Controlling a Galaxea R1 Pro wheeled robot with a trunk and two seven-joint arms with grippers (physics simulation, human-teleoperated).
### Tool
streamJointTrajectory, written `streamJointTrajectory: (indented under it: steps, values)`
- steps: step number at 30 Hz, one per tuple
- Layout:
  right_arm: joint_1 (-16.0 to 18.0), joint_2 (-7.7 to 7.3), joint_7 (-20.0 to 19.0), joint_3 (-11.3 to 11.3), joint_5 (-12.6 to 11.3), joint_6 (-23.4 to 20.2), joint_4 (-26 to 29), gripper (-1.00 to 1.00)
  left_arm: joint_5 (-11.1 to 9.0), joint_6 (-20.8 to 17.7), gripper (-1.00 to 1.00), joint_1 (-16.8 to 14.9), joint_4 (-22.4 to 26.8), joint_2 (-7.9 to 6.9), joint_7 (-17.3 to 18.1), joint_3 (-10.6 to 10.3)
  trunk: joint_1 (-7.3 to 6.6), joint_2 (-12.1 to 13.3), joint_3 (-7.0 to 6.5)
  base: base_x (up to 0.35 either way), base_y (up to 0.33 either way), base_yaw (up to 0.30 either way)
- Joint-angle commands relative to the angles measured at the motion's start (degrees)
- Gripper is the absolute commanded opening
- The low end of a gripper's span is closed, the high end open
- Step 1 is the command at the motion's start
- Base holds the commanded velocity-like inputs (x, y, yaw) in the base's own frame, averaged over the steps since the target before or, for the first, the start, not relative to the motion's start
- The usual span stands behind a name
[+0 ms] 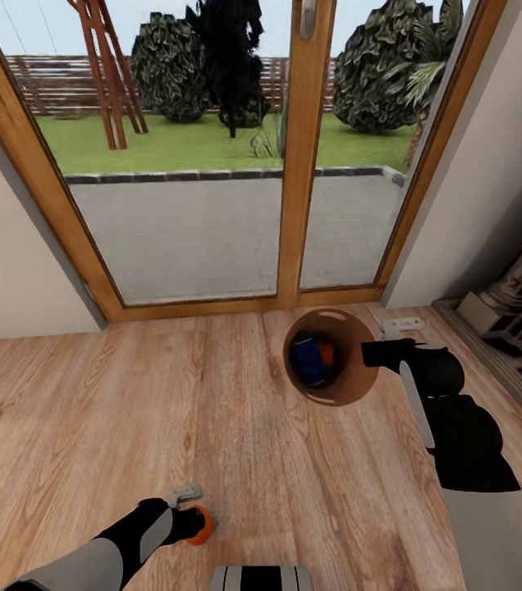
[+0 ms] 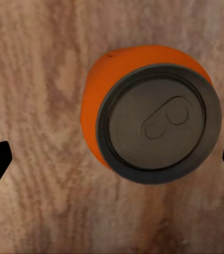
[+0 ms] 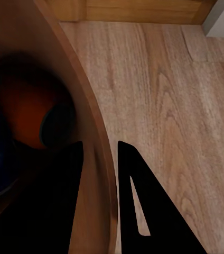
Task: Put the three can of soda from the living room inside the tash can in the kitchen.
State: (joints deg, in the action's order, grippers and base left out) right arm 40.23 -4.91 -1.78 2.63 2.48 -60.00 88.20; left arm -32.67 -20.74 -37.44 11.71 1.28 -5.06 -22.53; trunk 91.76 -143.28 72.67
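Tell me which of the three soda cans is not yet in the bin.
The orange can standing on the wood floor between the left claw's open fingers. The dark blue can and the other orange can already lie inside the bin.

Wood plank floor [image 1: 89, 427]; orange can [image 1: 199, 525] on it.

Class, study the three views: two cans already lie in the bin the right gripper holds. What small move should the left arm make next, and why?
Probably lower the left gripper and close it on the orange can. The can stands upright on the wood floor between the open fingers, untouched, while the bin, pinched at its rim by the right gripper, already holds the blue can and another orange one.
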Motion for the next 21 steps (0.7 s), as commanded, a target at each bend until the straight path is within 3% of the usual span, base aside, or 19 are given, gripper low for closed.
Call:
streamJointTrajectory:
  steps: [1, 21]
  values:
    - [0.0, -0.01, -0.1, 0.0, -0.5, 0.0, 0.0, -1.00, 0.0, 0.0, 1.00, 0.0, 0.0, 0.02, 0.0, -0.4, -0.01, 0.0, -0.01, 0.000, 0.000, 0.000]
    - [0.0, 0.16, -0.1, 0.1, -0.4, 0.0, 0.0, -1.00, -0.2, -0.1, 1.00, -0.1, 0.6, 1.70, 0.2, -0.7, -0.01, 0.0, -0.01, 0.000, 0.000, 0.000]
